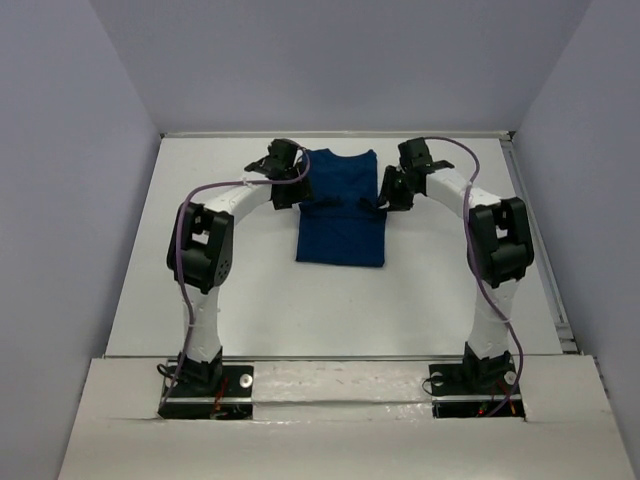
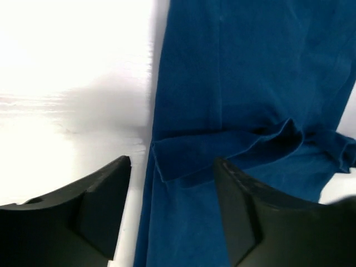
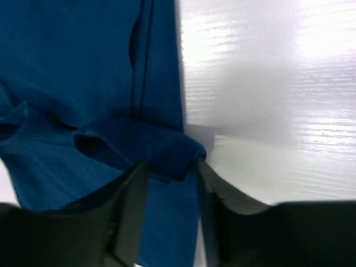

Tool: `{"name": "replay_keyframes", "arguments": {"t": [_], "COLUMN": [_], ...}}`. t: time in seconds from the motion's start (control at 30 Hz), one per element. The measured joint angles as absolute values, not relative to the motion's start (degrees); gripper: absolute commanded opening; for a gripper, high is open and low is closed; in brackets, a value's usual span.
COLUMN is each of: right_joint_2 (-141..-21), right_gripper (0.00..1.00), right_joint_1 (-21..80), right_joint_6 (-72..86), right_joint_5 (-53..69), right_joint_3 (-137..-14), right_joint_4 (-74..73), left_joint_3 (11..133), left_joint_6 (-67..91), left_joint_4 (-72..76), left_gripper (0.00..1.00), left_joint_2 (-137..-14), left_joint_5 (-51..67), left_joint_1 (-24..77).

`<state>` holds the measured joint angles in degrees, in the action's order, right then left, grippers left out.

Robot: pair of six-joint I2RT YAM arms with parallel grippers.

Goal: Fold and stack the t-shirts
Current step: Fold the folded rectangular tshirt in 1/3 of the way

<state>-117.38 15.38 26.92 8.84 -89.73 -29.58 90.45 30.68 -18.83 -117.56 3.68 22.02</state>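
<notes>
The dark navy t-shirt (image 1: 340,215) lies on the white table at the far middle, folded into a compact rectangle; no print shows. My left gripper (image 1: 287,190) is open at the shirt's left edge. In the left wrist view its fingers (image 2: 173,167) straddle that edge and a folded-over sleeve (image 2: 222,150), touching nothing. My right gripper (image 1: 393,190) is at the shirt's right edge. In the right wrist view its fingers (image 3: 169,167) stand close together, with a raised fold of the shirt (image 3: 161,147) between them.
The white table (image 1: 240,290) has a raised rim at the back and along the right side (image 1: 540,250). Grey walls stand on the left, back and right. Both arm bases are bolted at the near edge.
</notes>
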Motion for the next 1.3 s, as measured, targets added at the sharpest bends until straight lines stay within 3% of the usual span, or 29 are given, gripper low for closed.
{"name": "replay_keyframes", "arguments": {"t": [0.07, 0.1, 0.13, 0.17, 0.2, 0.23, 0.3, 0.37, 0.5, 0.67, 1.3], "right_joint_2": [-117.01, -116.51, -115.74, -114.78, -113.69, -112.18, -108.84, -106.34, -107.13, -114.85, -132.92], "right_gripper": [0.60, 0.54, 0.42, 0.24, 0.03, 0.00, 0.00, 0.00, 0.00, 0.00, 0.00], "right_joint_1": [15.38, 15.38, 15.38, 15.35, 15.33, 15.35, 15.84, 16.71, 19.92, 25.30, 27.53], "right_joint_6": [26.35, 25.85, 25.56, 25.32, 25.08, 24.86, 25.26, 25.28, 25.28, 25.28, 27.00], "right_joint_5": [9.15, 9.39, 9.63, 9.87, 10.48, 11.40, 12.53, 13.61, 14.85, 15.51, 11.25], "right_joint_3": [-90.56, -91.00, -91.11, -91.11, -90.87, -90.39, -88.99, -87.53, -87.22, -88.99, -108.25], "right_joint_4": [-29.65, -30.02, -30.09, -30.22, -30.24, -30.11, -29.56, -28.97, -28.27, -28.62, -29.85], "left_joint_3": [90.19, 89.54, 88.84, 88.14, 86.94, 85.56, 80.01, 75.09, 64.95, 55.72, 45.39], "left_joint_6": [30.61, 30.70, 30.76, 30.81, 30.96, 31.16, 32.12, 33.45, 36.23, 38.30, 38.46], "left_joint_4": [-18.55, -18.11, -18.09, -18.04, -17.15, -16.38, -12.86, -10.22, -3.16, -0.58, 6.09], "left_gripper": [0.69, 0.65, 0.60, 0.55, 0.43, 0.36, 0.25, 0.22, 0.21, 0.20, 0.17], "left_joint_2": [-116.42, -115.02, -113.51, -111.42, -109.25, -107.04, -99.18, -93.91, -89.93, -93.69, -94.52], "left_joint_5": [2.79, 2.37, 1.87, 1.43, 1.23, 1.26, 2.22, 3.33, 6.76, 9.69, 10.20], "left_joint_1": [22.00, 21.98, 21.93, 21.89, 21.85, 21.80, 22.04, 23.24, 27.53, 29.32, 28.71]}}
